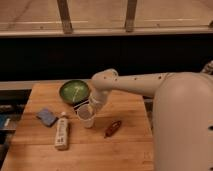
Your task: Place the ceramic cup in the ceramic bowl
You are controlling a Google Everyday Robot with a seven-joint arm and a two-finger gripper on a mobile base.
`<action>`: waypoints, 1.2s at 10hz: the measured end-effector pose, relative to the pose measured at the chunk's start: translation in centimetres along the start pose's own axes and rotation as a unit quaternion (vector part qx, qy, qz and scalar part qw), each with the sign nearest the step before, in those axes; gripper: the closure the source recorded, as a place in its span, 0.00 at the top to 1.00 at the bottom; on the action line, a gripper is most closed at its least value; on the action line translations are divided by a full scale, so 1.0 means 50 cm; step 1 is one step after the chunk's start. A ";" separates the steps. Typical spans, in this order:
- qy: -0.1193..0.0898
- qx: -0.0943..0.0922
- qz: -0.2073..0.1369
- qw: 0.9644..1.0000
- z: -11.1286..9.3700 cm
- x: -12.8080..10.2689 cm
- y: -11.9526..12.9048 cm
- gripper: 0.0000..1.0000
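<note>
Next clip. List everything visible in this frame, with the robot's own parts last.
table: 1, light wood, centre of view
bowl: 1, dark green, back left of the table
cup: 1, off-white, just in front of the bowl, at the gripper
bottle: 1, white, lying front left of the cup
pad: 1, blue, left of the bottle's top
packet: 1, reddish-brown, right of the cup
arm: 1, white, reaching in from the right
gripper: 1, over the cup's rim, beside the bowl
</note>
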 end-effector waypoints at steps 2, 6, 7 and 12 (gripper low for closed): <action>-0.015 0.005 -0.002 1.000 -0.034 -0.009 -0.001 0.00; -0.066 0.019 0.005 0.998 -0.131 -0.072 -0.060 0.00; -0.076 0.020 0.007 0.997 -0.155 -0.093 -0.080 0.00; -0.080 0.032 -0.022 0.996 -0.193 -0.230 -0.091 0.00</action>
